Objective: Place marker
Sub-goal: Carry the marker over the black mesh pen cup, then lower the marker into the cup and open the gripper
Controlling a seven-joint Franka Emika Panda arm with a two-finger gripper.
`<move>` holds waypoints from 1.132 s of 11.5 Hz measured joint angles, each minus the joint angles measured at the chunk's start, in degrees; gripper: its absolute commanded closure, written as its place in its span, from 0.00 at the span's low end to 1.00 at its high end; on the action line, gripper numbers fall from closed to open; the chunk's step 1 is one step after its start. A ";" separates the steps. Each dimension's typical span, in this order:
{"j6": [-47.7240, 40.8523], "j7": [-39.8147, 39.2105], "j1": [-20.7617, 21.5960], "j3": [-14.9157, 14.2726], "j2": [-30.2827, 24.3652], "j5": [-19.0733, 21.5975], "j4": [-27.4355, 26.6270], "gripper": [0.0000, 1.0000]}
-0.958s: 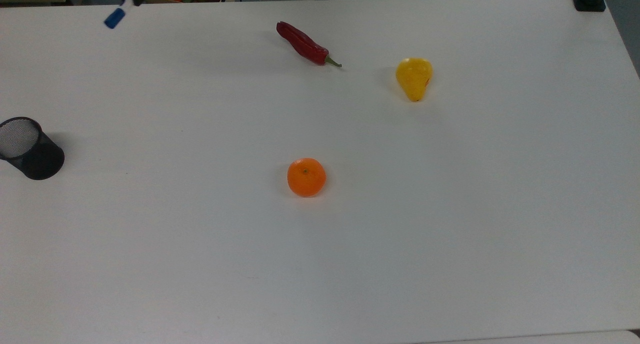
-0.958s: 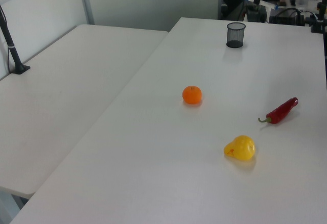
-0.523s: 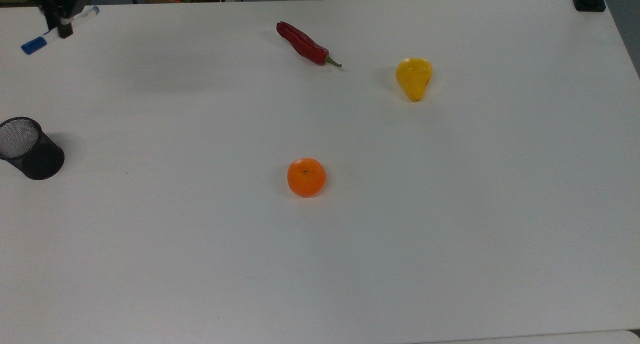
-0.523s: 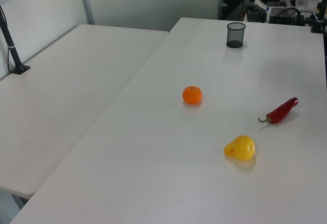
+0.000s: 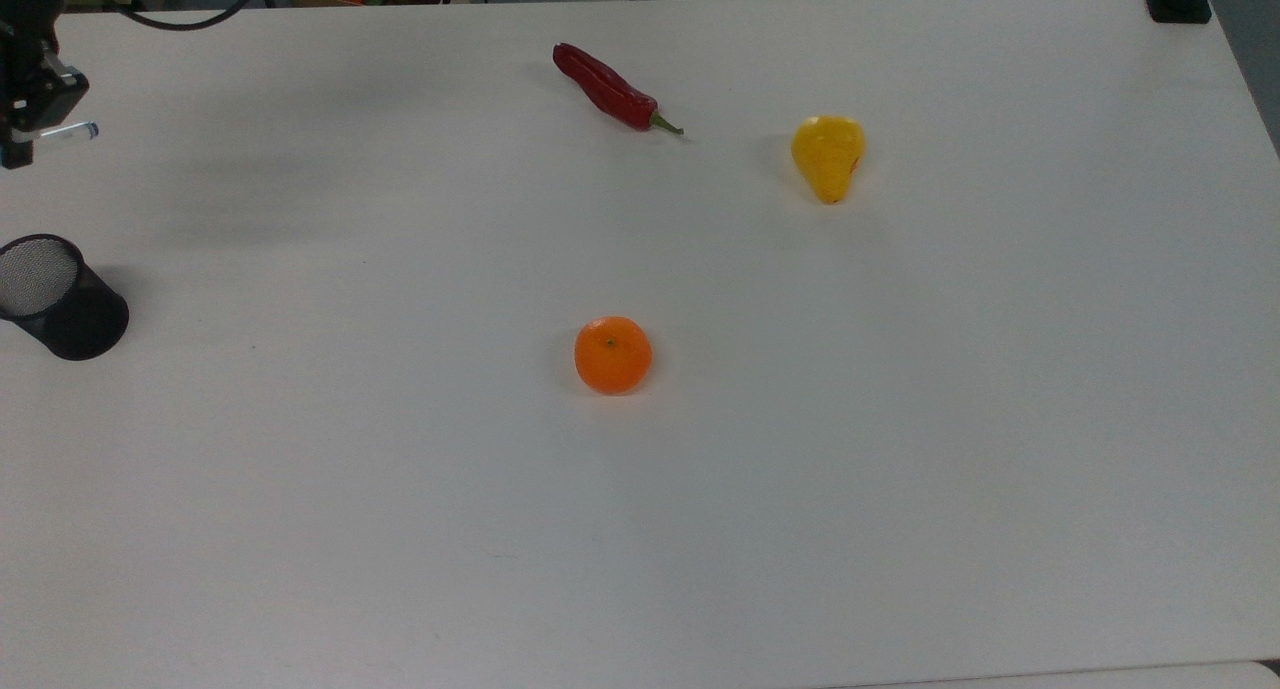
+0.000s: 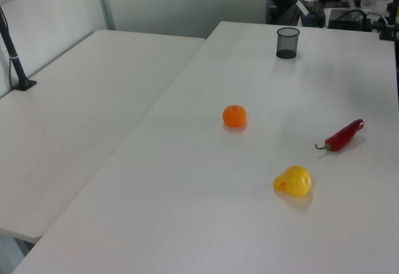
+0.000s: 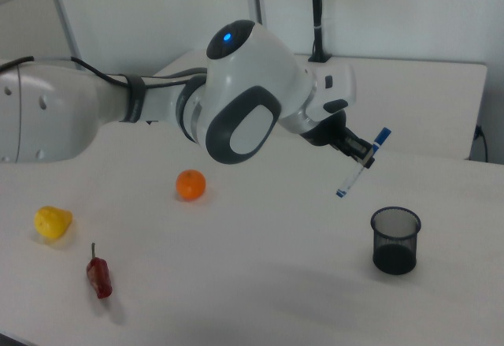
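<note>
Holding the marker (image 7: 362,162) up in the air, our jaws (image 7: 365,154) are squeezed tight on its white middle. It hangs tilted, with one blue end up and the other pointing down. It touches nothing but us.

We think the pick-up part is done, because the marker is off the worktop (image 5: 700,469) and in our grip. The putting-down part is not done yet.

The black mesh cup (image 7: 395,239) stands upright on the worktop, and it looks like the best home for a pen. In the right view the marker sits above the cup and a bit to the right view's left, so we are near it but not over the opening. We guess we need to line up over the cup, tip the marker straighter, go down and let go.

The orange (image 5: 612,354), the yellow pear (image 5: 828,156) and the red chilli (image 5: 607,88) lie well apart from the cup, so they are not in our way.
</note>
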 measured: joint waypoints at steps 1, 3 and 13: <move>5.18 0.00 -0.55 -0.01 1.67 0.00 -0.04 1.00; 14.05 0.00 -1.52 -0.01 5.59 0.00 -0.06 1.00; 41.74 0.66 -3.59 0.17 17.85 2.21 -0.27 1.00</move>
